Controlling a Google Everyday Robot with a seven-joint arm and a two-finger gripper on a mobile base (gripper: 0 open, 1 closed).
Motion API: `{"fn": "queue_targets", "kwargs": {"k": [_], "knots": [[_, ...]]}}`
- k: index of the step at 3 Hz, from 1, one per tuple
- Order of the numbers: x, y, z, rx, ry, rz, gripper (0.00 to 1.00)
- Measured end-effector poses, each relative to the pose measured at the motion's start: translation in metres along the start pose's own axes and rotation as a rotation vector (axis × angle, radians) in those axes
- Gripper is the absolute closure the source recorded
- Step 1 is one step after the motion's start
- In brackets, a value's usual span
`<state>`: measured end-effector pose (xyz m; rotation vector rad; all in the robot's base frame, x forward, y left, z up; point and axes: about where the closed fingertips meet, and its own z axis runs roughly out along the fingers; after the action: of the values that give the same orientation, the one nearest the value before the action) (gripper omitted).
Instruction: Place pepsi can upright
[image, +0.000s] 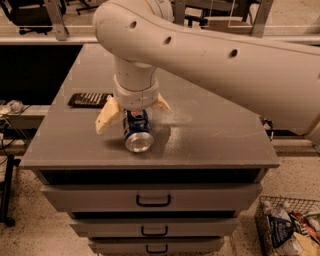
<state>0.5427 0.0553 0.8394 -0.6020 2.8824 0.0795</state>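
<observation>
The blue pepsi can lies on its side on the grey cabinet top, its silver end facing the front edge. My gripper hangs straight down over the can's rear half. Its two cream fingers are spread wide, the left finger to the can's left and the right finger to its right. The fingers straddle the can without closing on it. The taller silver can is hidden behind my arm.
A dark flat rectangular object lies at the left rear of the cabinet top. The cabinet has drawers below. A wire basket with packets stands on the floor at lower right. My big white arm covers the upper right.
</observation>
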Motion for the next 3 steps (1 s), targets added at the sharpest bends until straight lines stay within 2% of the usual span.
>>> {"fn": "queue_targets", "kwargs": {"k": [1,2,3], "knots": [[0.0058,-0.0036,0.0034,0.042,0.016,0.112,0.16],[0.0067,-0.0045,0.0050,0.080,0.019,0.171,0.39],[0.0058,-0.0046,0.0032,0.106,0.004,0.194,0.62]]}}
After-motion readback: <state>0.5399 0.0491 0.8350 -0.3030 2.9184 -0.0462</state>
